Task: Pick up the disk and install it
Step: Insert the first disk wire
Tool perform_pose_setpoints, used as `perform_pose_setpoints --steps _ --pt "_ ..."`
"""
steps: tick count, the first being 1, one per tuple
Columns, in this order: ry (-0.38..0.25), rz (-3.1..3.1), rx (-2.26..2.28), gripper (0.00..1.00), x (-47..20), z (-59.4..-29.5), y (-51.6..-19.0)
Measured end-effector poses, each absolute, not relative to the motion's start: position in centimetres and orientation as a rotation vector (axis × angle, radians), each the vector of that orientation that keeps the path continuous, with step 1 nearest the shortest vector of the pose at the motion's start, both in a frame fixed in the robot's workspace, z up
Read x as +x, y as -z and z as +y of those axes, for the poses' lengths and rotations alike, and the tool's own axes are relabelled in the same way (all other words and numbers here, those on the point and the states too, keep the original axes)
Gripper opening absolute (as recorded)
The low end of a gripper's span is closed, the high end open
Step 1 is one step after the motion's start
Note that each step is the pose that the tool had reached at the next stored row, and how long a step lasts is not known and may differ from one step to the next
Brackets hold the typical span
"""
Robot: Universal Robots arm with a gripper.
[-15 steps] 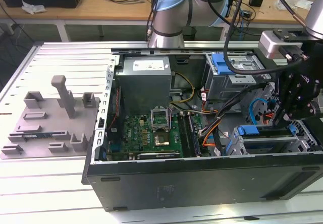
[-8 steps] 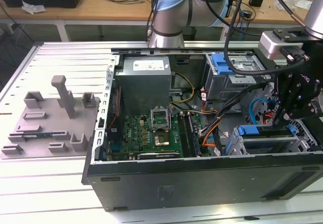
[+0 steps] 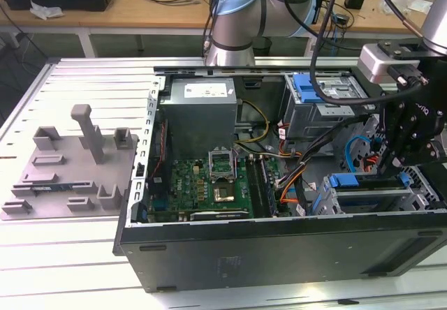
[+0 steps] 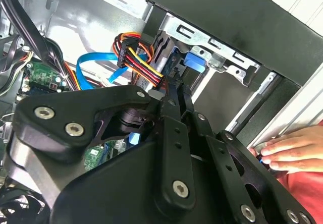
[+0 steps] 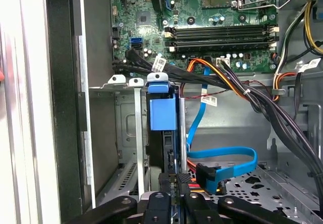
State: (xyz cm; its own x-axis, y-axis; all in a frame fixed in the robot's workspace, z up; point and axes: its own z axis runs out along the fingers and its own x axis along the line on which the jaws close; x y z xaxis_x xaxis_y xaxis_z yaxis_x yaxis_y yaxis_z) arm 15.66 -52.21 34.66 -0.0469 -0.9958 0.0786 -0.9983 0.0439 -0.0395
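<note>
The disk (image 5: 162, 148) stands on edge inside the grey drive cage (image 5: 126, 133), its blue plastic bracket (image 5: 162, 110) at the end nearest the motherboard. In the exterior view the blue bracket (image 3: 343, 181) shows at the cage (image 3: 374, 200), in the near corner of the case on the exterior view's right. My gripper (image 5: 173, 181) reaches down onto the disk's edge with its fingers drawn close together on it. In the second wrist view the black fingers (image 4: 176, 95) run toward the blue bracket (image 4: 196, 61). The gripper (image 3: 386, 158) hangs right over the cage.
Blue data cables (image 5: 222, 161) and an orange-red-yellow power lead (image 4: 139, 57) lie beside the cage. The motherboard (image 3: 209, 181) and power supply (image 3: 202, 114) fill the case. A person's hand (image 4: 295, 148) is outside the case. A grey fixture (image 3: 70, 167) sits outside, at the exterior view's left.
</note>
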Motion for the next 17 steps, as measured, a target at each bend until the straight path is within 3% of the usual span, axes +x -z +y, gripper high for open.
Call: perform_pose_setpoints --steps 17 --pt "-0.129 -2.248 2.148 0.17 15.64 -52.21 -34.36"
